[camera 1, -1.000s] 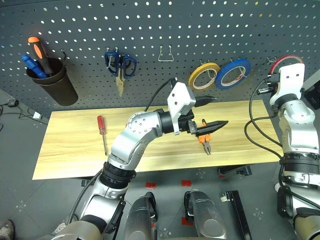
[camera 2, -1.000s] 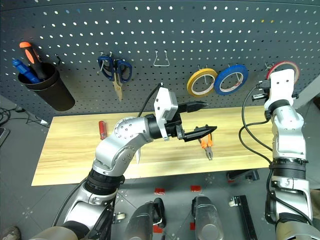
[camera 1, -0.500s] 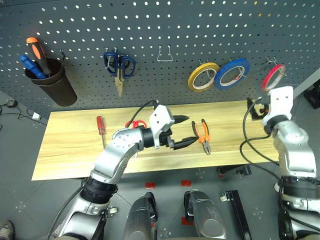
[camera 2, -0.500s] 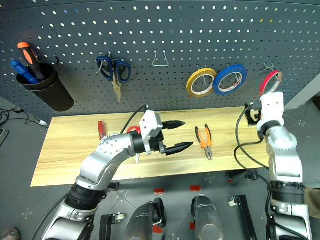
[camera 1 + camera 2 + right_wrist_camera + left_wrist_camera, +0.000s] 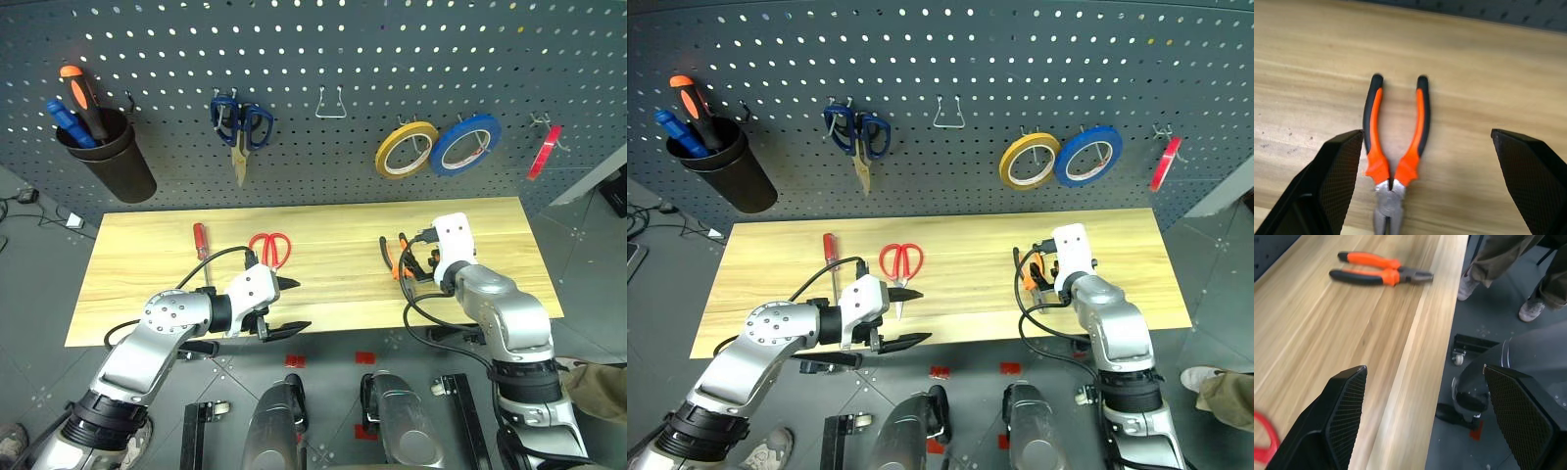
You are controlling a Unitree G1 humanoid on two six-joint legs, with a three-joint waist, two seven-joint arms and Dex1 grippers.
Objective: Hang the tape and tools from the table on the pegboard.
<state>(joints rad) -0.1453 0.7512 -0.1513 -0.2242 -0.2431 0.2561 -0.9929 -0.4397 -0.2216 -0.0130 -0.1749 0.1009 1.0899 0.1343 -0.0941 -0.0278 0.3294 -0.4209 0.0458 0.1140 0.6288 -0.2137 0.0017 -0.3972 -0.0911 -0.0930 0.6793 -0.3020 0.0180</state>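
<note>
The red tape ring (image 5: 545, 153) hangs edge-on from a wire hook at the far right of the dark grey pegboard (image 5: 313, 59), just right of a blue roll (image 5: 465, 144) and a yellow roll (image 5: 405, 150) on their own hooks. Three tools lie on the light-wood table (image 5: 147, 284). The pliers (image 5: 1394, 145), with orange-and-black handles, rest flat toward the right of the table, handles spread and pointing at the pegboard, nose toward the near edge. The red-handled scissors (image 5: 271, 247) lie near the table's middle, with the slim red-handled screwdriver (image 5: 200, 247) to their left, well apart from the pliers.

The right gripper (image 5: 1430, 188) hangs over the pliers with its fingers (image 5: 1334, 186) spread wide to either side of the tool, holding nothing. The left gripper (image 5: 281, 306) is at the table's near edge, just in front of the scissors, its fingers (image 5: 1344, 416) likewise wide apart and empty.

Elsewhere on the pegboard, blue-handled scissors (image 5: 239, 123) hang at upper centre-left beside a bare wire hook (image 5: 330, 106), and a dark cup (image 5: 120, 157) at far left holds orange- and blue-handled tools. A person's shoes (image 5: 1498, 293) stand on the floor beyond the table's end.
</note>
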